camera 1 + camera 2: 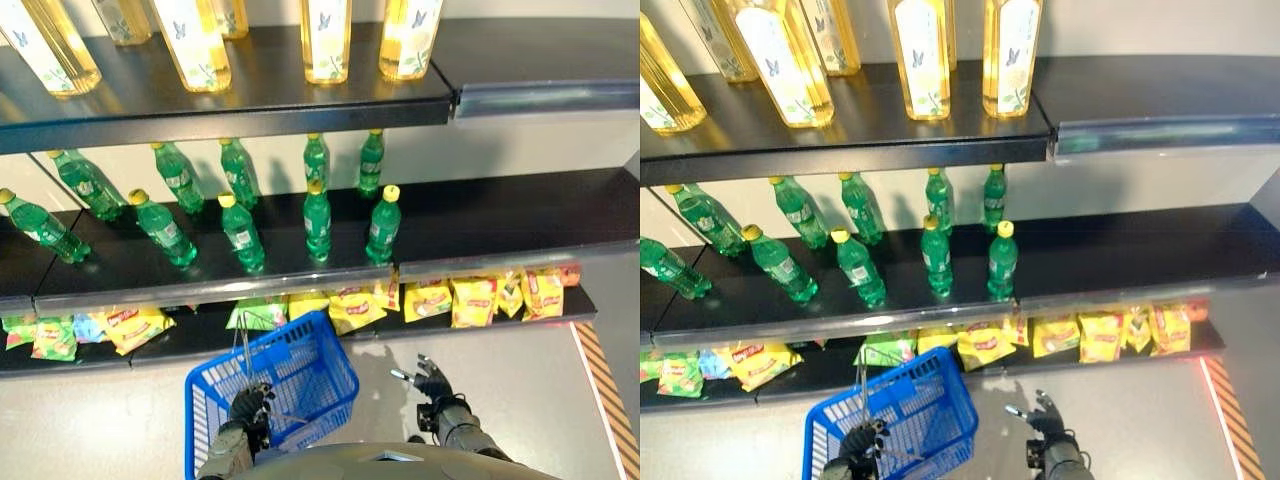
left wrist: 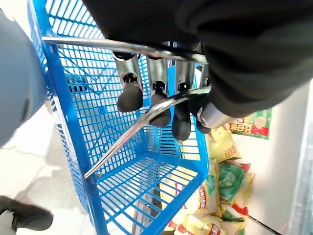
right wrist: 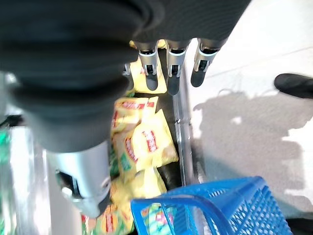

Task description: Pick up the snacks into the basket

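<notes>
A blue plastic basket (image 1: 340,372) hangs low in front of the bottom shelf, and its floor is bare mesh (image 2: 146,181). My left hand (image 1: 247,405) is shut on the basket's metal handle (image 2: 142,120), fingers (image 2: 129,95) curled round it. Yellow snack bags (image 1: 355,305) lie in a row along the bottom shelf, with more at the right (image 1: 472,300). My right hand (image 1: 432,382) hovers open above the floor, right of the basket and short of the shelf. Its straight fingers (image 3: 173,73) point toward the yellow bags (image 3: 146,142).
Green bottles (image 1: 317,225) stand on the middle shelf and tall yellow bottles (image 1: 325,40) on the top one. Green and yellow bags (image 1: 50,338) lie at the bottom shelf's left end. A striped floor marking (image 1: 610,400) runs along the right.
</notes>
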You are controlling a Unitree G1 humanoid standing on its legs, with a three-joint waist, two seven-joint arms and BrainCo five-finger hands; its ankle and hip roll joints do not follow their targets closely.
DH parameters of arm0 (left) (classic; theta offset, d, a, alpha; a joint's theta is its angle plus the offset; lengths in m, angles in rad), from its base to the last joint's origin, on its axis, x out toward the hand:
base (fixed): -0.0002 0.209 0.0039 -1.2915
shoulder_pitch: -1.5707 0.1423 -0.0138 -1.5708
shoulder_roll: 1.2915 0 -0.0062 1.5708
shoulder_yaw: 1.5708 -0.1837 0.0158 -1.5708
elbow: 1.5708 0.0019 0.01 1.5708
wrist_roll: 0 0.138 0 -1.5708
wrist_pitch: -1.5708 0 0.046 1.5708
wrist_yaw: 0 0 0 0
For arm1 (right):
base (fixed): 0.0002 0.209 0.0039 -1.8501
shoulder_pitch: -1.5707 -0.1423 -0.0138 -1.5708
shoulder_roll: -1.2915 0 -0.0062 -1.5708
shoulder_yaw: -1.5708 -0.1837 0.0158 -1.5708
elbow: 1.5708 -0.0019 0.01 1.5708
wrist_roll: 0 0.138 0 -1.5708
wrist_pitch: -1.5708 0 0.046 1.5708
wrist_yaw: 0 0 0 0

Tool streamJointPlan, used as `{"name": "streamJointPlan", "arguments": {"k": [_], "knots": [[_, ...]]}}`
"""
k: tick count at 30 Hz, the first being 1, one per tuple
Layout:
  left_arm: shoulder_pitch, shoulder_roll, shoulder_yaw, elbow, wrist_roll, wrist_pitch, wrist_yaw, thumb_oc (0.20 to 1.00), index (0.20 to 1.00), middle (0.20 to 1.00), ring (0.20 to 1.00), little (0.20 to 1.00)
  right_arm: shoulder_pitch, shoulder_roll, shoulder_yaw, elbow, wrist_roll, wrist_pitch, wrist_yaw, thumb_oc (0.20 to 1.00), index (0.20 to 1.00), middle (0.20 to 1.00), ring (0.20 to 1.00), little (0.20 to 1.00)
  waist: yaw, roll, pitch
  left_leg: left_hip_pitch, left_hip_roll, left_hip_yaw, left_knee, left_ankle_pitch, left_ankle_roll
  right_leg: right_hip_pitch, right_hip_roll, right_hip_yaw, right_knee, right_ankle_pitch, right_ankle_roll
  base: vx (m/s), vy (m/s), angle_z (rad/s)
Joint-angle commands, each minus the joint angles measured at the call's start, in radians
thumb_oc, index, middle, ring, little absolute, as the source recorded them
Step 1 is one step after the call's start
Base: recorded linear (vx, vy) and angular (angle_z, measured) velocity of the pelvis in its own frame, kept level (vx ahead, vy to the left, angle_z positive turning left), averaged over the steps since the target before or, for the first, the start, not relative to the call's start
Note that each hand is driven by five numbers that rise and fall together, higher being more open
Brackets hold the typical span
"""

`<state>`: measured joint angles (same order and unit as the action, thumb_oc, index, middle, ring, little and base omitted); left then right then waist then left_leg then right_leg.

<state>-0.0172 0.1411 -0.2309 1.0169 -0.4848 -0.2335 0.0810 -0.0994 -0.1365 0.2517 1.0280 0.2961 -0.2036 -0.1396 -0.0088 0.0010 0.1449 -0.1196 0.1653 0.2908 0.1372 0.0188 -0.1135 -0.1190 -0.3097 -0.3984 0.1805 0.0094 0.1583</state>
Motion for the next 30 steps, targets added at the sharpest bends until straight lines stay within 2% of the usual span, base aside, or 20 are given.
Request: {"name": "streamJointPlan", "arguments": {"k": [1,3,4,6,7,8,9,16,17,25,26,27,30], "knots": [[-0.032,0.012,0.030,-0.076,-0.012,-0.067,0.009,0.200,0.200,0.200,0.200,0.200,-0.043,-0.002,0.000,-0.097,0.007,-0.053,-0.004,1.000,1.000,1.000,1.000,1.000,-0.005,-0.012,0.054,-0.132,0.039,-0.046,0.204,-0.075,0.036,-0.078,-0.029,-0.014,0.169,-0.018,-0.004,-0.14,-0.038,0.05],[-0.031,0.014,0.033,-0.082,-0.018,-0.067,0.009,0.200,0.200,0.200,0.200,0.200,-0.040,-0.005,-0.001,-0.107,0.009,-0.056,-0.001,1.000,1.000,1.000,1.000,1.000,-0.009,-0.010,0.053,-0.157,0.050,-0.046,0.235,-0.087,0.035,-0.103,-0.031,-0.014,0.197,-0.028,-0.008,-0.13,-0.017,0.08],[-0.031,0.018,0.040,-0.098,-0.030,-0.072,0.012,0.200,0.200,0.200,0.200,0.200,-0.043,-0.017,0.002,-0.143,-0.001,-0.060,-0.003,1.000,1.000,1.000,1.000,1.000,-0.010,-0.005,0.068,-0.218,0.067,-0.047,0.312,-0.116,0.036,-0.172,-0.038,-0.007,0.270,-0.056,-0.011,-0.13,-0.002,0.00],[-0.030,0.021,0.044,-0.103,-0.033,-0.072,0.014,0.200,0.200,0.200,0.200,0.200,-0.043,-0.021,0.004,-0.167,-0.006,-0.060,-0.006,1.000,1.000,1.000,1.000,1.000,-0.011,-0.004,0.070,-0.242,0.075,-0.046,0.338,-0.123,0.035,-0.198,-0.038,-0.002,0.294,-0.066,-0.014,-0.12,-0.002,-0.04],[-0.022,0.023,0.050,-0.118,-0.037,-0.075,0.018,0.200,0.200,0.200,0.200,0.200,-0.044,-0.032,-0.001,-0.190,-0.021,-0.064,-0.013,1.000,1.000,1.000,1.000,1.000,-0.012,-0.002,0.076,-0.294,0.089,-0.047,0.404,-0.146,0.037,-0.250,-0.046,0.004,0.348,-0.085,-0.017,-0.10,0.000,-0.01],[-0.022,0.023,0.050,-0.118,-0.037,-0.075,0.018,0.200,0.200,0.200,0.200,0.200,-0.044,-0.032,-0.001,-0.190,-0.021,-0.064,-0.013,1.000,1.000,1.000,1.000,1.000,-0.012,-0.002,0.076,-0.294,0.089,-0.047,0.404,-0.146,0.037,-0.250,-0.046,0.004,0.348,-0.085,-0.017,-0.12,0.005,-0.06],[-0.017,0.025,0.057,-0.125,-0.042,-0.077,0.021,0.200,0.200,0.200,0.200,0.200,-0.048,-0.041,-0.007,-0.202,-0.032,-0.071,-0.027,1.000,1.000,1.000,1.000,1.000,-0.012,0.000,0.082,-0.334,0.101,-0.052,0.456,-0.161,0.037,-0.291,-0.050,0.010,0.393,-0.101,-0.023,-0.08,0.004,-0.05],[-0.004,0.037,0.057,-0.191,-0.058,-0.089,0.034,0.200,0.200,0.200,0.200,0.200,-0.058,-0.066,-0.008,-0.285,-0.056,-0.083,-0.044,1.000,1.000,1.000,1.000,1.000,-0.008,0.009,0.095,-0.447,0.125,-0.062,0.575,-0.202,0.041,-0.414,-0.069,0.026,0.505,-0.145,-0.035,-0.06,0.004,-0.04],[0.000,0.038,0.057,-0.201,-0.059,-0.091,0.035,0.200,0.200,0.200,0.200,0.200,-0.058,-0.069,-0.009,-0.298,-0.062,-0.086,-0.047,1.000,1.000,1.000,1.000,1.000,-0.006,0.011,0.101,-0.448,0.132,-0.068,0.603,-0.232,0.030,-0.418,-0.071,0.036,0.536,-0.172,-0.024,0.00,0.000,0.00],[0.026,0.046,0.056,-0.239,-0.038,-0.118,0.052,0.200,0.200,0.200,0.200,0.200,-0.056,-0.146,-0.024,-0.565,-0.191,-0.154,-0.119,1.000,1.000,1.000,1.000,1.000,-0.005,0.017,0.102,-0.511,0.144,-0.084,0.672,-0.262,0.035,-0.479,-0.086,0.039,0.603,-0.212,-0.029,0.00,0.002,0.00],[0.028,0.046,0.054,-0.238,-0.032,-0.124,0.057,0.200,0.200,0.200,0.200,0.200,-0.055,-0.159,-0.036,-0.609,-0.211,-0.166,-0.136,1.000,1.000,1.000,1.000,1.000,-0.006,0.017,0.098,-0.510,0.144,-0.085,0.668,-0.262,0.036,-0.480,-0.088,0.038,0.603,-0.213,-0.027,0.00,0.000,0.00],[0.030,0.045,0.045,-0.242,-0.027,-0.133,0.061,0.200,0.200,0.200,0.200,0.200,-0.059,-0.182,-0.060,-0.689,-0.250,-0.187,-0.167,1.000,1.000,1.000,1.000,1.000,-0.008,0.015,0.089,-0.517,0.143,-0.081,0.654,-0.238,0.047,-0.482,-0.088,0.031,0.585,-0.196,-0.039,0.00,0.000,0.00],[0.032,0.044,0.039,-0.252,-0.028,-0.139,0.065,0.200,0.200,0.200,0.200,0.200,-0.062,-0.198,-0.079,-0.763,-0.279,-0.203,-0.194,1.000,1.000,1.000,1.000,1.000,-0.009,0.015,0.084,-0.515,0.144,-0.082,0.653,-0.239,0.048,-0.481,-0.087,0.029,0.586,-0.198,-0.038,0.00,0.000,0.00]]}}
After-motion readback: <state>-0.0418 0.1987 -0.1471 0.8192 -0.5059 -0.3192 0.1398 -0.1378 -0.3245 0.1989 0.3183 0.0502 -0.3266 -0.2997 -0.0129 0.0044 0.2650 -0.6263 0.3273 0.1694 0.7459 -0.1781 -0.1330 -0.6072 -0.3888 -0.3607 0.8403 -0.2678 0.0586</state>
